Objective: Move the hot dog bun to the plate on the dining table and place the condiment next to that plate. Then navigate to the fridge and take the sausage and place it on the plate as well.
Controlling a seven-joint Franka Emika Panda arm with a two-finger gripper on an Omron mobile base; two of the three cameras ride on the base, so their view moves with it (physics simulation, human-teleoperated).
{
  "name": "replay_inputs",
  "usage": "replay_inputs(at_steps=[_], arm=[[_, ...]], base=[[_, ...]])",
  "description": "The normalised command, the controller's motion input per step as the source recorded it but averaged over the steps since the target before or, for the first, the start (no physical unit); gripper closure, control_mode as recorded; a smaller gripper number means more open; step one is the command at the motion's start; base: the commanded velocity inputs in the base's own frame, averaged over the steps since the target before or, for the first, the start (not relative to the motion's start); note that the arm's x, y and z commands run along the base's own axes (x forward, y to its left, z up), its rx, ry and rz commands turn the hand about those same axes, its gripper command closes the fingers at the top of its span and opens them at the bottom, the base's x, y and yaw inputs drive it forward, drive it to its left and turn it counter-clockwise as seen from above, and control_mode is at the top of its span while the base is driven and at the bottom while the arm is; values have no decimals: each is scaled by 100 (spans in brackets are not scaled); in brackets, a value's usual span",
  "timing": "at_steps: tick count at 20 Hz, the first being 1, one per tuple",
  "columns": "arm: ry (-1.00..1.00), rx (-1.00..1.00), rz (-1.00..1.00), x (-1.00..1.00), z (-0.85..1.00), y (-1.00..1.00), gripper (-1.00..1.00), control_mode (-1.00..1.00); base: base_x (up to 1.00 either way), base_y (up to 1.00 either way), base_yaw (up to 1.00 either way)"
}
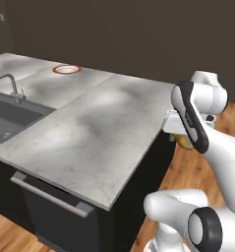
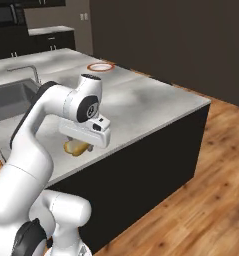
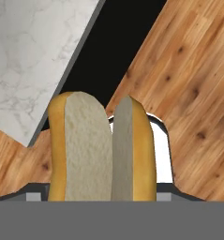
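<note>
My gripper [image 2: 82, 143] is shut on the hot dog bun [image 3: 101, 147], a tan-yellow split bun that stands upright between the jaws with its pale cut faces toward the hand camera. The bun [image 1: 183, 141] hangs just off the near right edge of the dining table [image 1: 104, 128], over the wood floor. In the right base view the bun [image 2: 76, 148] peeks out under the white hand. The plate [image 1: 54, 70], white with a red-orange rim, lies far off at the table's back left, and its rim [image 2: 90, 66] also shows in the right base view.
A steel sink [image 1: 6, 118] with a faucet [image 1: 12, 81] is set into the table's left side. Wood floor [image 2: 201, 190] runs along the table's right side. A dark wall stands behind the table, and black cabinets [image 2: 46, 42] line the far left.
</note>
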Motion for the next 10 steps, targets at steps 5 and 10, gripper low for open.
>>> replay_inputs(at_steps=[5, 10], arm=[[0, 0, 0, 0, 0, 0, 100, 100], [0, 0, 0, 0, 0, 0, 100, 100]], base=[[86, -100, 14], [66, -100, 17]])
